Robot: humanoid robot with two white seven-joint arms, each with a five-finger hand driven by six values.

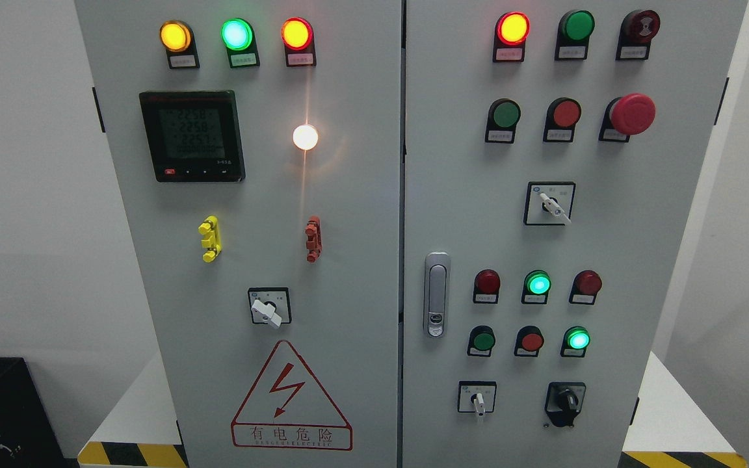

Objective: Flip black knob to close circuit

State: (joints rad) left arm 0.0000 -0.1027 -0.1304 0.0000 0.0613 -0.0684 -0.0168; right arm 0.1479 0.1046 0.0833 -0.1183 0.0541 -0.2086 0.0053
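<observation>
The black knob (565, 402) sits at the lower right of the grey cabinet's right door (647, 273), on a black plate. Its handle points slightly left of straight up. Neither robot hand nor arm shows anywhere in the head view.
Three white-handled selector switches (268, 309) (551, 203) (478, 399) are on the doors. A red mushroom button (630, 114), indicator lamps, a meter display (193, 136) and a chrome door latch (436, 294) stand out from the panel. A hazard triangle (291, 398) is low on the left door.
</observation>
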